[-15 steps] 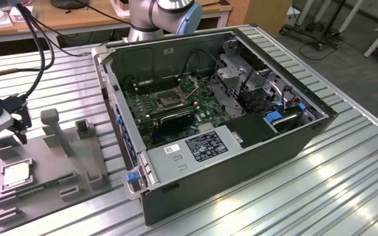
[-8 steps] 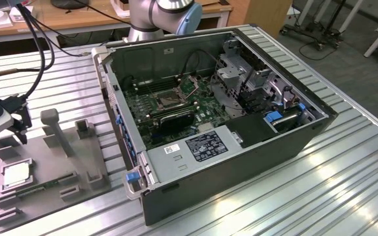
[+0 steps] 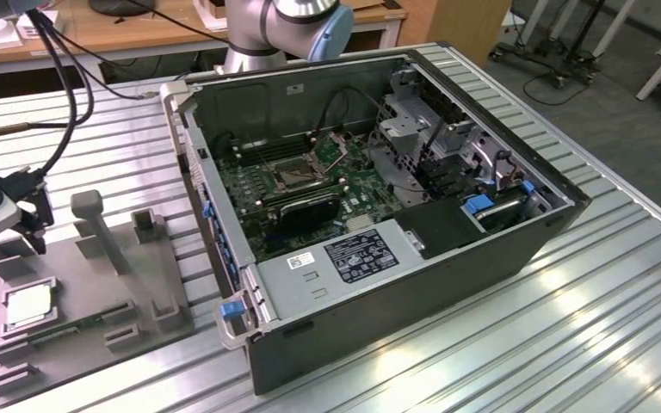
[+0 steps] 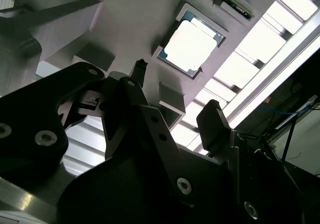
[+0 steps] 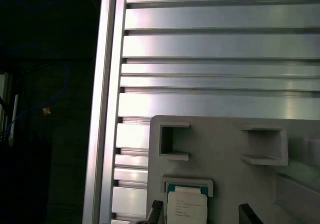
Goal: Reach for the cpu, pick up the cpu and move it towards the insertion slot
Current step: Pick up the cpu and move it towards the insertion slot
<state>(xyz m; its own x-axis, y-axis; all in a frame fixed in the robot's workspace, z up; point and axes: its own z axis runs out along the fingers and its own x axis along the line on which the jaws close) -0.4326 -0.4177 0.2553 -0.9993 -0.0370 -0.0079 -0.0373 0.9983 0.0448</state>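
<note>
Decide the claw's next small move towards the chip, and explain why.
Probably ease down towards the chip: the claw hangs open and empty above the grey tray, and the chip lies flat in its pocket, untouched.

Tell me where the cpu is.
At the exterior view's lower left, the cpu sits in the grey tray beside the memory stick, left of the case.

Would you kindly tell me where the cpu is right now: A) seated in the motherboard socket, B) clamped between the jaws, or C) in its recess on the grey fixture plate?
C: the cpu lies in a recess of the grey fixture plate, and the jaws stand open and empty.
</note>
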